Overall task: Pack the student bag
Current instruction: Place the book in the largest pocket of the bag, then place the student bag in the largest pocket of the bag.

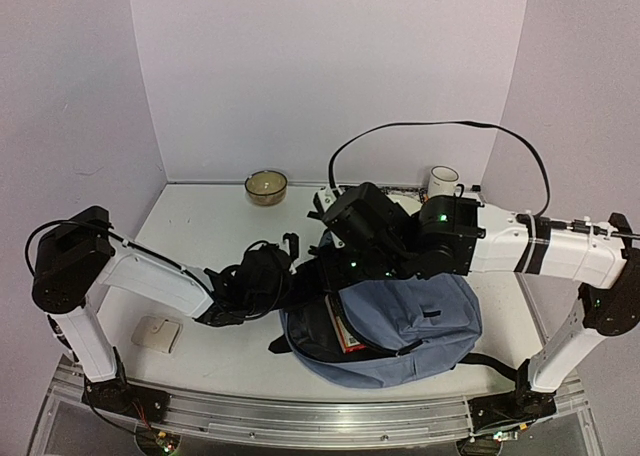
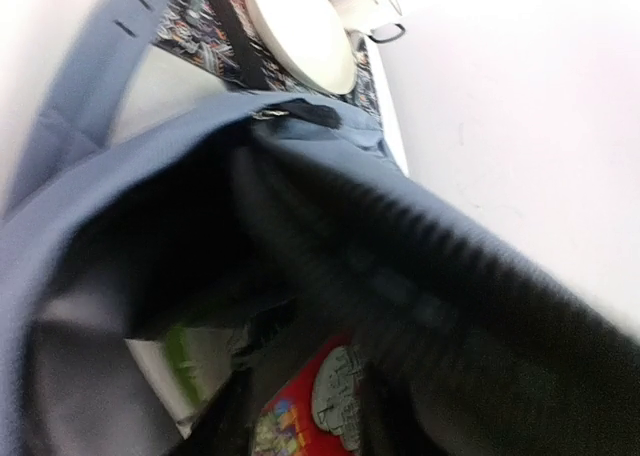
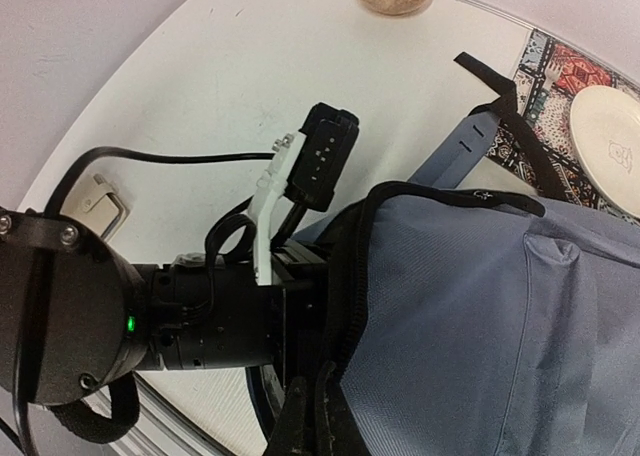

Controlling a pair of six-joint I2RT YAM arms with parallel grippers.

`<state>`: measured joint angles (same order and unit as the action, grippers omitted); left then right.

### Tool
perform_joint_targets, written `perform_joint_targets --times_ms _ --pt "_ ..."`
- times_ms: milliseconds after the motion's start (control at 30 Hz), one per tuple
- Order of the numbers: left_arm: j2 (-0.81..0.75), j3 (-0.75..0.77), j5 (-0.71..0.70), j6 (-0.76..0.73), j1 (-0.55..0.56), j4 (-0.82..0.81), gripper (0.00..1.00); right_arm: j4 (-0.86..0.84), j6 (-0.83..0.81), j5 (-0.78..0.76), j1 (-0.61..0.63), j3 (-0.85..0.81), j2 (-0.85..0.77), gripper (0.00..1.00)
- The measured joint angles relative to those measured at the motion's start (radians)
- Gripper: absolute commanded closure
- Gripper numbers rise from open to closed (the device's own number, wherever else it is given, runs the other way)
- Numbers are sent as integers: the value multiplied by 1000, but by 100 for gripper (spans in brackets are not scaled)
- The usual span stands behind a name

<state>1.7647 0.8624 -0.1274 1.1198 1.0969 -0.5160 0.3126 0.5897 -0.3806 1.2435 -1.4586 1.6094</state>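
Observation:
The student bag (image 1: pixel 410 326) lies on the table with its mouth facing left, blue-grey with a black zipper rim (image 3: pixel 372 266). My right gripper (image 3: pixel 318 401) is shut on that rim at the bag's mouth and holds it up. My left arm's wrist (image 3: pixel 215 321) sits at the opening, and its jaws are hidden inside the bag. In the left wrist view, dark lining (image 2: pixel 400 276) surrounds a red picture book (image 2: pixel 290 411) lying in the bag; the view is blurred and no fingers stand out. The book's edge (image 1: pixel 348 333) shows in the opening from above.
A brown bowl (image 1: pixel 266 186) and a white mug (image 1: pixel 443 181) stand at the back. A white plate (image 3: pixel 605 141) rests on a patterned mat (image 3: pixel 545 71) beyond the bag. A small beige pad (image 1: pixel 157 333) lies near the left arm's base.

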Motion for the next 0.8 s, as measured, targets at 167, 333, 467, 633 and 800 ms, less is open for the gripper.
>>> perform_joint_targets --times_ms 167,333,467,633,800 --pt "-98 -92 -50 -47 0 12 42 -8 -6 7 -4 -9 42 100" --pt "-291 -175 -122 -74 0 87 37 -13 -19 19 -6 -30 81 100" --pt "-438 -191 -201 -86 -1 222 30 -12 -32 36 -16 -79 131 100" --pt "-574 -215 -293 -94 -15 418 27 -11 -62 60 -29 -212 266 100" --pt "-704 -257 -341 -105 -58 574 22 -28 -92 87 -37 -348 411 100"
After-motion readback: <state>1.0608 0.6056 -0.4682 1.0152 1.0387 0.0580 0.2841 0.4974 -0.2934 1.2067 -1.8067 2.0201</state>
